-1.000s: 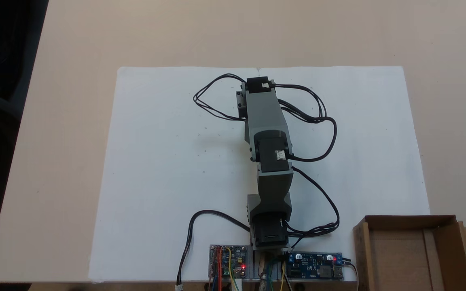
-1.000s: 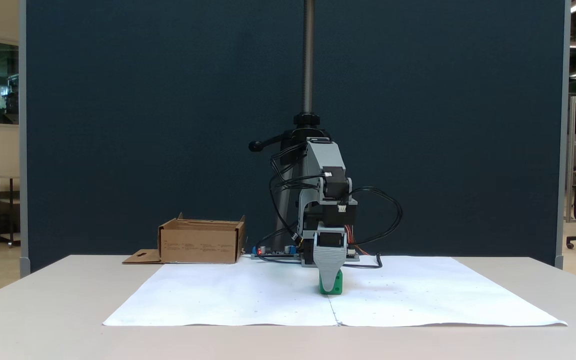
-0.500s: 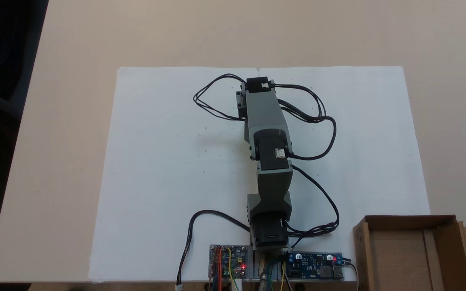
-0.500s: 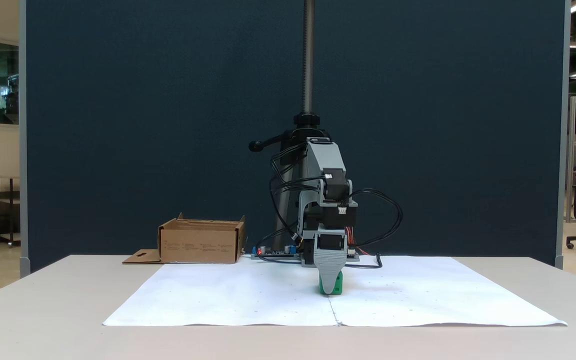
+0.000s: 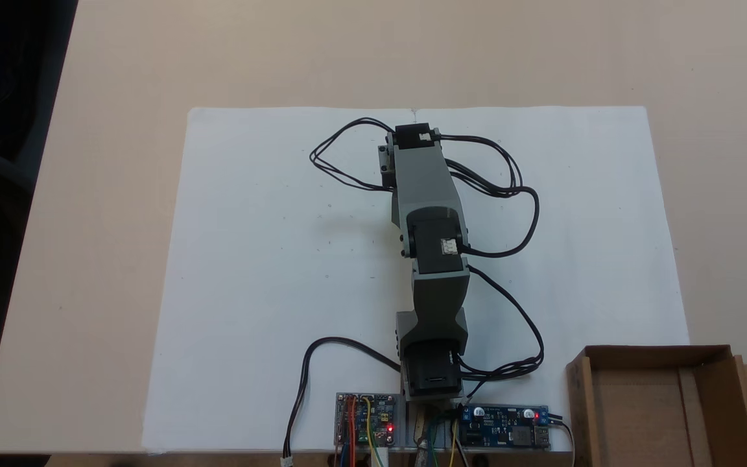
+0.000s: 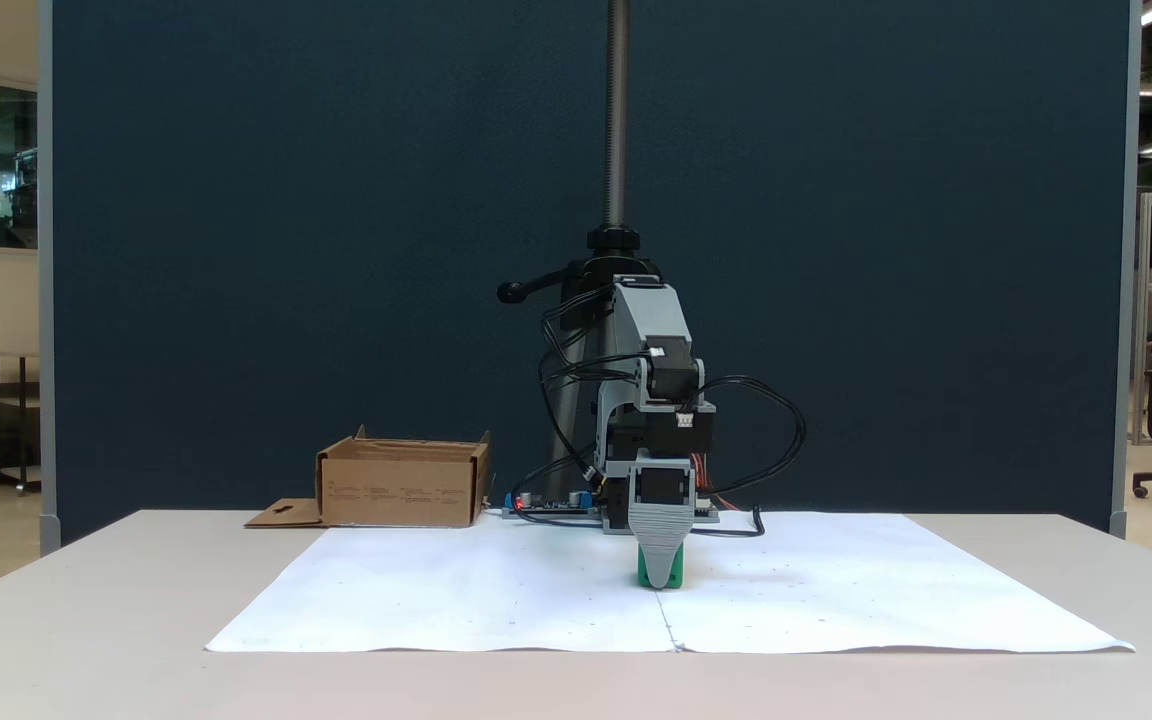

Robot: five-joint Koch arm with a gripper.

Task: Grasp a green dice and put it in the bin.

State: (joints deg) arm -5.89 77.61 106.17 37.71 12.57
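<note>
Front fingers hide most of green dice — grip unclear

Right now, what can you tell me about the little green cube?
The dice is a small bright green cube that looks like plastic. It sits on the white paper, near the middle of the table, far from the box. The gripper has come straight down in front of it, so its grey jaws hide the cube's middle and green shows on both sides. Pips are too small to see, and whether the jaws squeeze it cannot be told.
</note>
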